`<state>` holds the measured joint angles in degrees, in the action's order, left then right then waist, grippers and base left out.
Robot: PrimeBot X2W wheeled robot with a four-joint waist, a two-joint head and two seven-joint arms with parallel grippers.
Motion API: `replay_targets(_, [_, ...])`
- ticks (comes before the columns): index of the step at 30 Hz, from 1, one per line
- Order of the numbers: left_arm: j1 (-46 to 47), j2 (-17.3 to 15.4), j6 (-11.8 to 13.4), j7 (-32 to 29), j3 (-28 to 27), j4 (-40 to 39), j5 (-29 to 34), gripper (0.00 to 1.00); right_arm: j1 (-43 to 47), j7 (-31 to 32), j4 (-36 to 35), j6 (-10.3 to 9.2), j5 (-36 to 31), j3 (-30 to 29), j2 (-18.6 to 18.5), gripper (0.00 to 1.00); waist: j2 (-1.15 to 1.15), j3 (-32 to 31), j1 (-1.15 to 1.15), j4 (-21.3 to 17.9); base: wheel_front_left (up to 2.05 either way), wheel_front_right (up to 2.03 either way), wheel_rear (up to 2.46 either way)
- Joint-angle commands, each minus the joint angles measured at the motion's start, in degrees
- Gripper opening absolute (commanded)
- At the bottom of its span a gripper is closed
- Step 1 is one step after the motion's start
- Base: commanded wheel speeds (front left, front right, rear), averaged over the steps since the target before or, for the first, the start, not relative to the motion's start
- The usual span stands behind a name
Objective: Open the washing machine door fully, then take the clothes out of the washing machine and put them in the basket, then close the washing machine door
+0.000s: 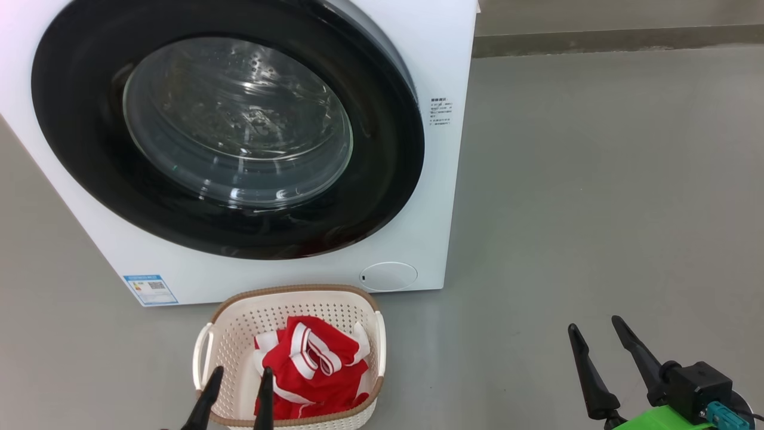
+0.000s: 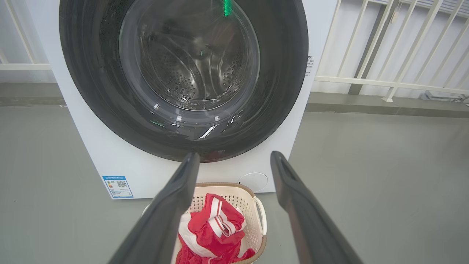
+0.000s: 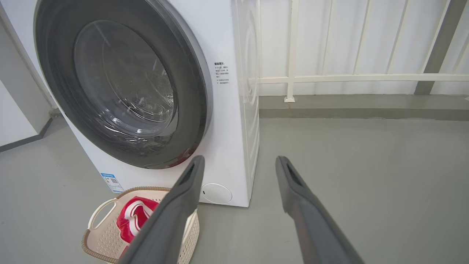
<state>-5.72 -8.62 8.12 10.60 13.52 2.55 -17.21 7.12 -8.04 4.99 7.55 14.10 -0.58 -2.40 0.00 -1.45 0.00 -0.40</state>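
The washing machine [image 1: 412, 36] stands on the floor, a white box with its door [image 1: 382, 179] shut flat against the front; through the glass bowl I see a bare steel drum [image 2: 190, 73]. In front of it sits the basket [image 1: 239, 322] holding the red and white clothes [image 1: 313, 364]. My left gripper [image 1: 240, 376] hovers open over the basket's near side, nothing between its fingers. My right gripper [image 1: 594, 325] is open over bare floor, well right of the basket. The door [image 3: 198, 84] and basket [image 3: 99, 234] also show in the right wrist view.
Grey floor [image 1: 597, 179] spreads to the right of the machine. A white railing [image 3: 348, 77] and a low kerb [image 3: 366, 110] run behind. A blue label [image 1: 150, 289] sits on the machine's lower left corner, a round cap [image 1: 388, 276] at lower right.
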Motion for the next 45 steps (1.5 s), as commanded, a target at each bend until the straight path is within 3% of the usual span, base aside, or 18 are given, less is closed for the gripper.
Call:
replay_targets(1, [1.1, -0.9, 0.4, 0.1, -1.5, -1.5, 0.4, 1.0, -0.8, 0.2, -1.9, -0.06, 0.5, 1.1, -0.5, 1.0, 0.0, 0.0, 0.0, 0.0, 0.0, 0.0, 0.0])
replay_targets(36, [1.9, -1.3, 1.1, 1.6, -0.6, -0.6, -0.4, 1.0, 0.0, 0.9, -2.8, -0.06, 0.5, 1.1, -0.5, 1.0, 0.0, 0.9, 0.0, 0.0, 0.0, 0.0, 0.0])
replay_targets(37, [0.0, -0.7, 0.7, 0.9, 1.1, 0.6, -0.2, 0.0, 0.9, 1.1, -1.1, 0.0, 0.2, -0.1, 0.2, 0.0, 0.0, 0.9, 0.0, 0.0, 0.0, 0.0, 0.0])
replay_targets(45, [-0.4, 0.8, 0.6, 0.5, 1.5, 5.8, -0.7, 0.0, 2.2, 1.1, 4.8, 0.0, 0.6, 0.1, 1.1, 0.0, 0.0, 1.0, 0.0, -0.1, 0.0, 0.0, 0.0])
